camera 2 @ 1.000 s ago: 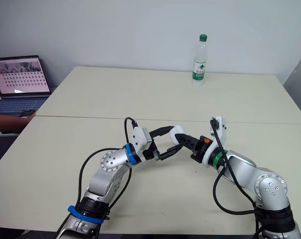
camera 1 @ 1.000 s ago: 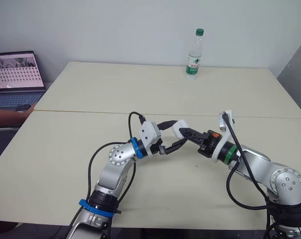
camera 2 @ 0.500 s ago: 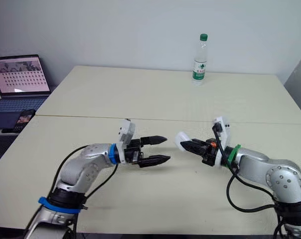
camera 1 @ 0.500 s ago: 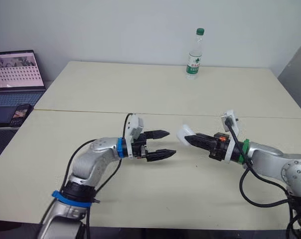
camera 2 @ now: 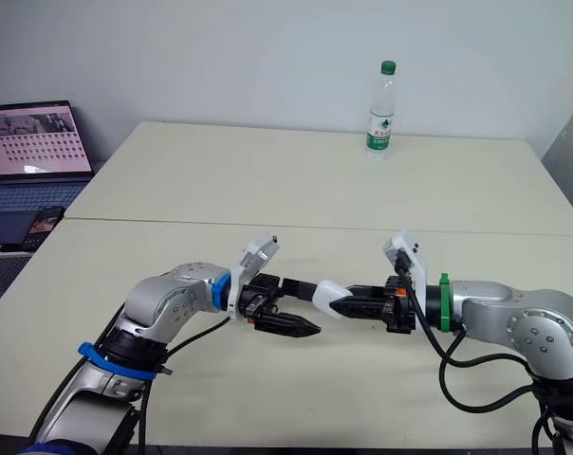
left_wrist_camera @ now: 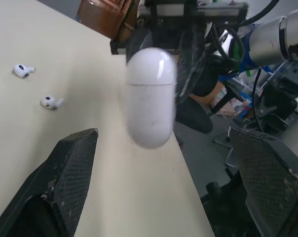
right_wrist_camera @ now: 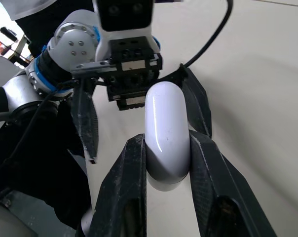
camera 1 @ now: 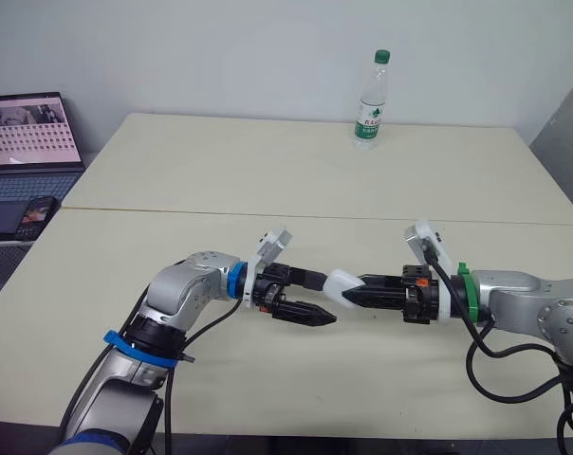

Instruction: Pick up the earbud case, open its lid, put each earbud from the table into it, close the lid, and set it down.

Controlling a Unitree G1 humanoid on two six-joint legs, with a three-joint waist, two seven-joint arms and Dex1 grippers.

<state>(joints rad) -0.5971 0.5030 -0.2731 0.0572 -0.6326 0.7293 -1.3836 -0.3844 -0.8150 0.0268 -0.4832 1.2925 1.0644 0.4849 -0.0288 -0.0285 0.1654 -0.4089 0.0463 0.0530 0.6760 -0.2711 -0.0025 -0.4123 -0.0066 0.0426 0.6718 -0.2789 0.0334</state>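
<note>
In the head view, the right pincer point(camera 1: 355, 292) is pinching a white earbud case point(camera 1: 337, 284) by one end and holding it just above the pale surface point(camera 1: 268, 180), over the middle of its nearer half. The left pincer point(camera 1: 324, 300) is reaching in from the other side with its fingers spread, one above the case and one below. A bottle point(camera 1: 369, 101) is standing at the far edge, well apart, and a laptop point(camera 1: 26, 142) and a phone point(camera 1: 32, 216) are sitting off to the robot's left. In the left wrist view, the case is hanging between the two black fingers point(left_wrist_camera: 70, 168) with a gap on each side, and its lid is sitting shut, with the seam showing as a thin line. Two earbuds point(left_wrist_camera: 24, 70) are lying on the surface beyond it, near each other but apart. In the right wrist view, the right fingers point(right_wrist_camera: 127, 187) are pressing on both sides of the case's rounded body, while the left pincer's spread fingers are flanking its free end.
</note>
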